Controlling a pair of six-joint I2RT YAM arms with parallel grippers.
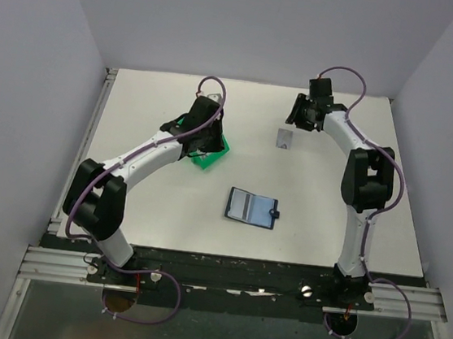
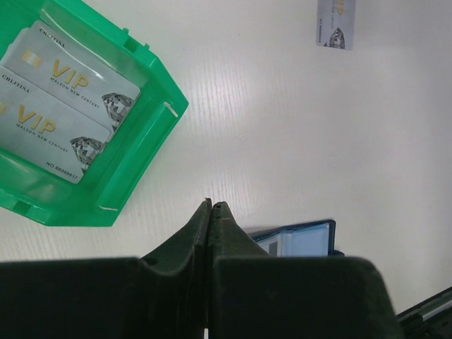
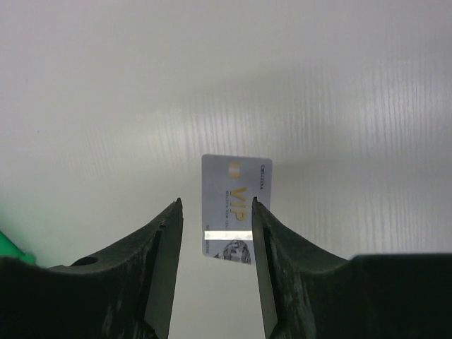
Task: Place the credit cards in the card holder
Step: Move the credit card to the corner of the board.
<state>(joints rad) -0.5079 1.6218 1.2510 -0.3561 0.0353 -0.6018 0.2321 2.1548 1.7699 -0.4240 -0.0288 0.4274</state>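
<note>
Toward far edge of counter (image 1: 165, 203): one credit card (image 1: 285, 139), near open right end effector (image 3: 216, 202). Green bin (image 2: 152, 134): two credit cards (image 2: 78, 70). Counter centre: one card holder (image 1: 251, 207), unfolded. Left end effector (image 2: 212, 205) closed, empty.

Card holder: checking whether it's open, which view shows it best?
Top external: the card holder lies whole, unfolded, unobstructed. Left wrist shows only a part behind the left gripper; right wrist shows none.

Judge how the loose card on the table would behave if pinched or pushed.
The card looks thin and stiff, so it probably stays flat rather than flopping. It lies flush on the smooth table, so it likely slides when pushed and offers little edge to grip. Its glossy face hints it is slippery.
</note>
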